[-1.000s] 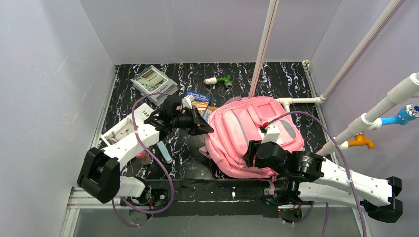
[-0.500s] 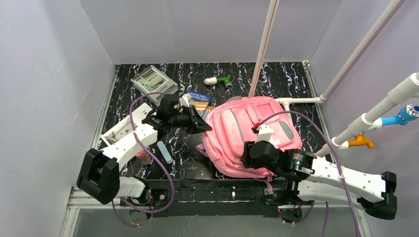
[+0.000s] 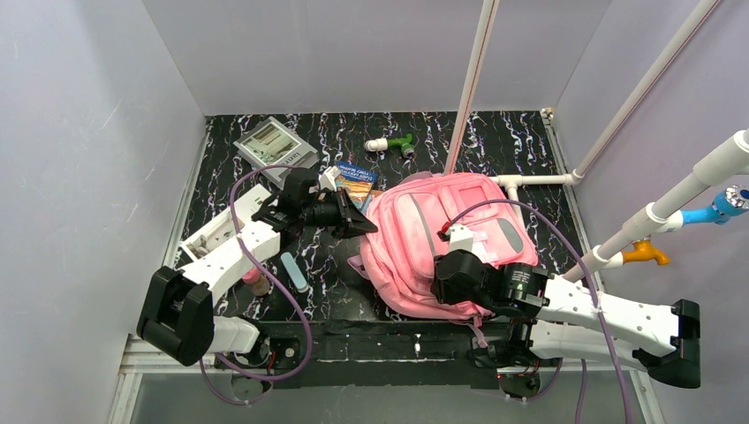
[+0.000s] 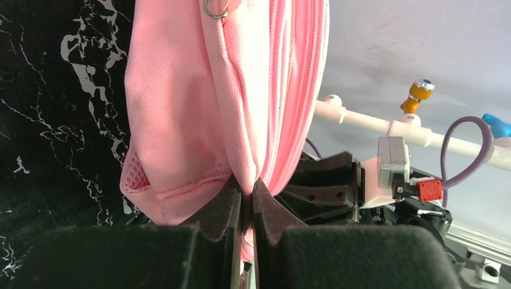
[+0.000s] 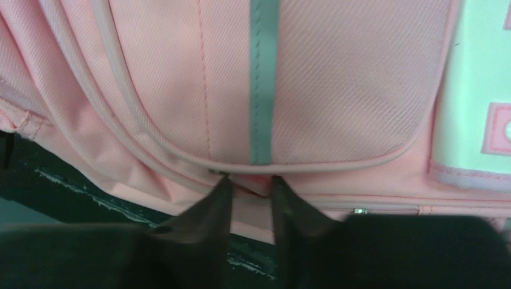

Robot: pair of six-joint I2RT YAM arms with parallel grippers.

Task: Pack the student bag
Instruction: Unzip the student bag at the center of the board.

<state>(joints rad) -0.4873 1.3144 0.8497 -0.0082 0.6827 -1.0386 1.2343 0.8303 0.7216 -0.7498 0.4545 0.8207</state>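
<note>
Narrowing further, right end effector presses slightly parted tips against student bag

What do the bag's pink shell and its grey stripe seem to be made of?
Student bag: soft woven fabric, matte; fine diagonal ribs show close up. Grey stripe: smoother tape, slight sheen, stitched flat; possibly reflective, unclear.

The top view looks steeply down from above and behind the arm bases at its bottom edge, taking in the whole table. Both wrist views sit very close against the student bag, own fingers at lower centre; all three share its pink fabric
</note>
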